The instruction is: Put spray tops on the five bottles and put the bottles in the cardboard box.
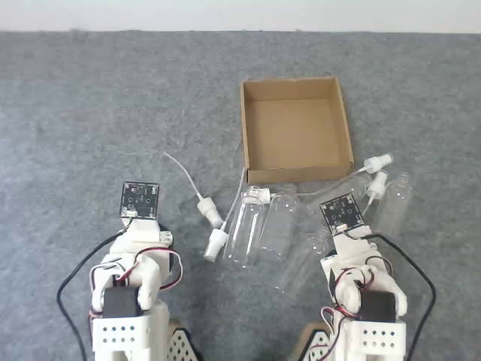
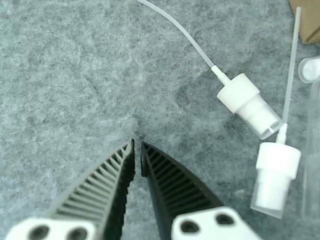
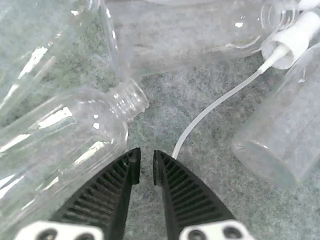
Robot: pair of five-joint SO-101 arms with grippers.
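Evidently neither arm had hold of anything. The left gripper had its fingers drawn almost tip to tip over the grey mat, and the right gripper showed only a thin slit between its fingers, with nothing in it.

Two loose spray tops lay just beyond the left fingertips, on the side toward the right arm. An uncapped bottle lay just ahead of the right fingertips, its threaded neck closest to them. The end of a dip tube nearly touched one fingertip. The cardboard box sat well beyond both grippers.

The bottle looked light, thin-walled and slick, so it would probably roll or dent. A gentle hold across the body near the shoulder seemed best. The tops looked stiff at the collar, which was the place to pinch them, since the tube would likely bend.
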